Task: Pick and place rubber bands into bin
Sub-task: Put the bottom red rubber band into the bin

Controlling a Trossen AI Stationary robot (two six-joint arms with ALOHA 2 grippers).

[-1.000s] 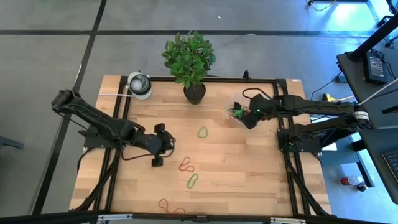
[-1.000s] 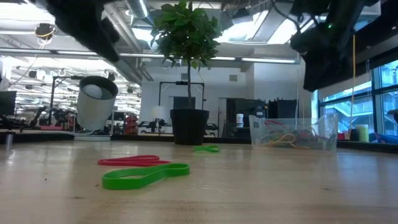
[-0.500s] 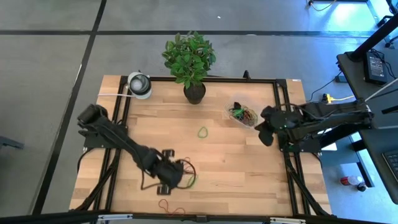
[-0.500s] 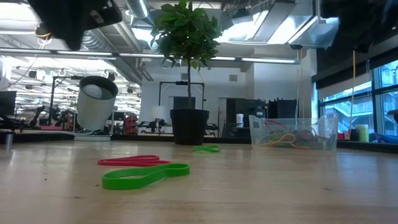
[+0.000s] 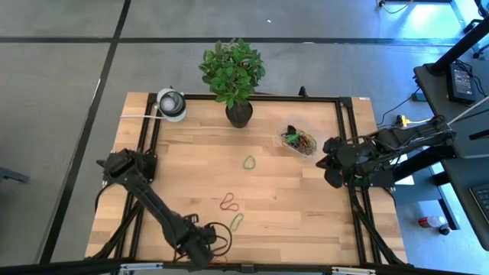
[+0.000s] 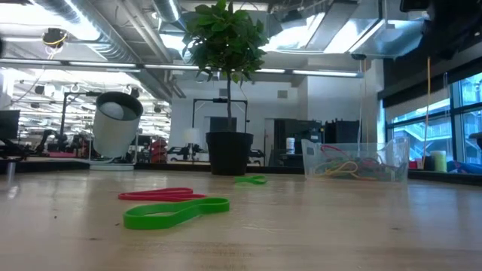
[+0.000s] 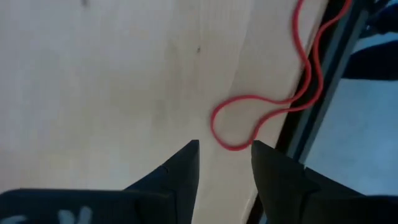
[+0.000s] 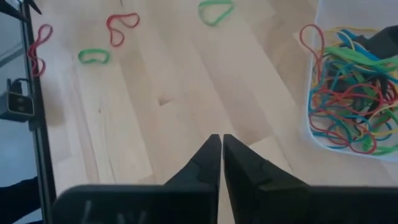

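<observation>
Loose rubber bands lie flat on the wooden table: a green one (image 5: pixel 249 162) in the middle, a red one (image 5: pixel 229 202) and a green one (image 5: pixel 237 221) nearer the front, and a long red one (image 7: pixel 267 106) right at the near edge. My left gripper (image 7: pixel 225 149) hovers open over the near edge (image 5: pixel 205 250), pointing down, with one loop of that red band just ahead of its fingertips. The clear bin (image 5: pixel 298 140) at the back right holds a tangle of coloured bands (image 8: pixel 348 106). My right gripper (image 8: pixel 221 140) is shut and empty, to the right of the bin (image 5: pixel 328 164).
A black pot with a leafy plant (image 5: pixel 238 113) and a round white-and-grey object (image 5: pixel 172 103) stand at the far edge. A black frame rail (image 7: pixel 323 81) runs along the near edge, right beside the long red band.
My left gripper has swept from the table's middle left toward the near edge, sinking and tipping to point down over the long red band. My right gripper has drawn back from above the bin toward the table's right edge. The bands on the table have stayed put.
</observation>
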